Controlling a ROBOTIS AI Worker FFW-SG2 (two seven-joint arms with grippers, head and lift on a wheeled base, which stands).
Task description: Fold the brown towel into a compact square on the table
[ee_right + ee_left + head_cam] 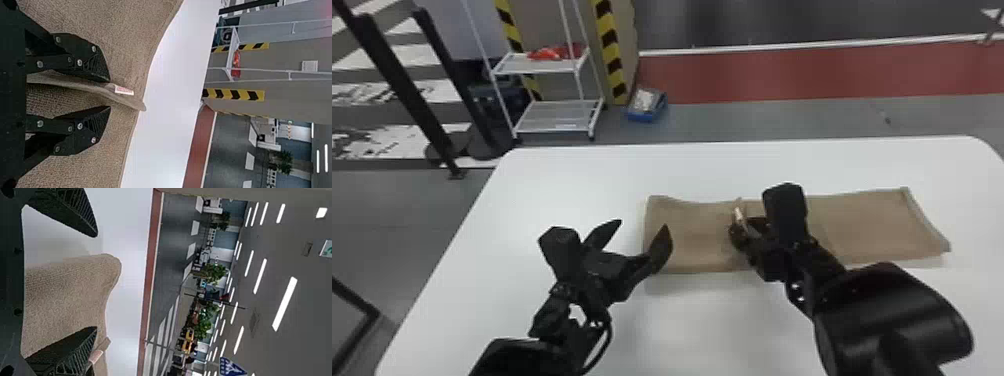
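The brown towel (pixel 867 225) lies as a long folded strip across the table's middle and right. My left gripper (pixel 643 226) stands open at its left end, one fingertip overlapping the cloth's edge from the head camera. My right gripper (pixel 749 225) is over the strip's left-centre part, where a small flap stands up. From the left wrist, the towel's rounded end (pixel 70 293) appears between the widely parted fingers of the left gripper (pixel 96 282). In the right wrist view, a raised towel edge with a white label (pixel 124 90) runs between the parted fingers of the right gripper (pixel 110 94).
The white table (pixel 572 185) extends around the towel, with its far edge beyond both arms. Behind it on the floor stand a white wire shelf (pixel 557 116), a blue box (pixel 646 106) and dark posts (pixel 407 90) at the left.
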